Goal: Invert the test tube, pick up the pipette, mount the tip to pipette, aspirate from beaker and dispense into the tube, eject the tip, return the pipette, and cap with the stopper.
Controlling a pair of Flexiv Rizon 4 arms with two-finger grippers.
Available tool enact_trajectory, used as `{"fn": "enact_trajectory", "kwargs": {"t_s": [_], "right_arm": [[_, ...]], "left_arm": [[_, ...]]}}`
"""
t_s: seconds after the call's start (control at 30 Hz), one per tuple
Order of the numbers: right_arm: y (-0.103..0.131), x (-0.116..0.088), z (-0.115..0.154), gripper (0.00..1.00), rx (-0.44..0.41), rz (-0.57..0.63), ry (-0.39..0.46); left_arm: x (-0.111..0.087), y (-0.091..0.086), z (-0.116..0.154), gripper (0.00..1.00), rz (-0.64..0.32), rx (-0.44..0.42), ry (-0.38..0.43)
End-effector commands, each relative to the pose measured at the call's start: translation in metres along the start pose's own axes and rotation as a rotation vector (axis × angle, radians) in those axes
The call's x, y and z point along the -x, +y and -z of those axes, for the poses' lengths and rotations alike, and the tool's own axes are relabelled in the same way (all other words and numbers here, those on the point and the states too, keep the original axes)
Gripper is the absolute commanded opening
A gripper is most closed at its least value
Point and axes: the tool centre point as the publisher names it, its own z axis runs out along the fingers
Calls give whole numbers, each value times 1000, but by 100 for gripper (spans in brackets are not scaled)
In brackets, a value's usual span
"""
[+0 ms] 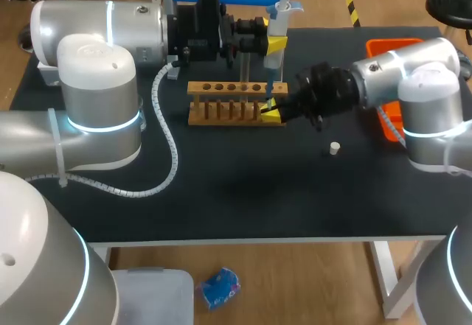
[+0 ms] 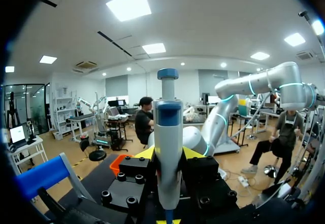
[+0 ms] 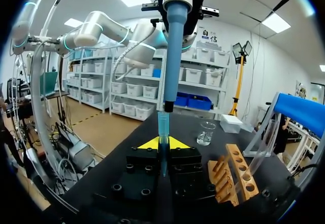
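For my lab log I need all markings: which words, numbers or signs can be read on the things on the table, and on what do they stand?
None can be read.
The pipette, the wooden rack, the stopper and the orange bin show no print.
The beaker may bear marks, but they are too small to tell.

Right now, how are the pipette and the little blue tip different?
The pipette is big, white with blue parts; the tip is thin and see-through blue. The pipette sits in my left gripper, higher up; the tip sits in my right gripper, just beneath it, near the wooden rack. Both stand upright, in line, each gripped from two sides.
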Motion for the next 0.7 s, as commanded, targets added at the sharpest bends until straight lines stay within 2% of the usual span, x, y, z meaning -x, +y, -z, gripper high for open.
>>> {"fn": "enact_trajectory", "kwargs": {"t_s": [0.03,0.7], "right_arm": [[3,-1,2,0,-3,2,-1],[-5,-2,-1,0,-16,-24,8]], "left_arm": [[0,1,-1,0,0,-1,-1],[0,1,-1,0,0,-1,-1]]}}
